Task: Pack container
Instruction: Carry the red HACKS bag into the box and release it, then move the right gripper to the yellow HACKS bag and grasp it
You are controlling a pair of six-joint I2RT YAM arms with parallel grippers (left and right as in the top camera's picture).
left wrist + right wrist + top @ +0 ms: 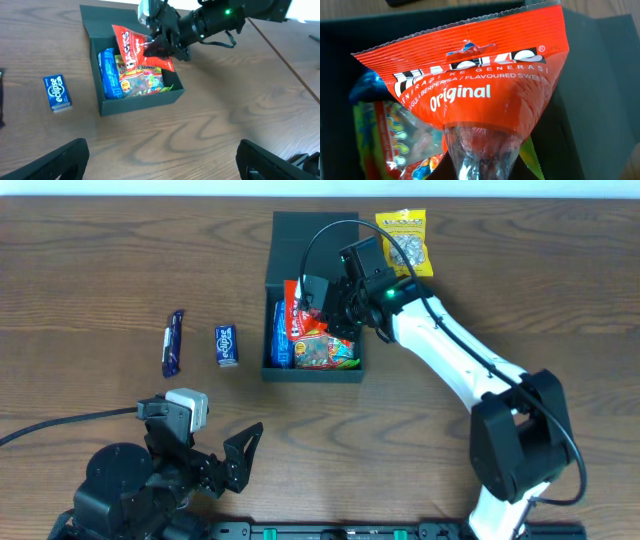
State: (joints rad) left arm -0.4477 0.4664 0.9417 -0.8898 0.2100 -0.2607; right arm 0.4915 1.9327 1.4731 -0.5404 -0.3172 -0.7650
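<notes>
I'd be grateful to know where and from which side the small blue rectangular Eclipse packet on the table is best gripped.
Grip the small blue rectangular Eclipse packet across its two long edges at mid-length, coming down from above. It lies flat, label up, on the wooden table, apart from the dark teal-black cardboard box and the purple wrapped bar, so both long sides look free.

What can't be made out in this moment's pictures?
Right pincer fingertips: overhead, its own wrist covers them; right wrist view, the red packet fills the frame.
Container floor: every view, packets cover most of it.
Yellow packet print: overhead, too small.
Left pincer: left wrist view, bottom edge cuts its fingers.
</notes>
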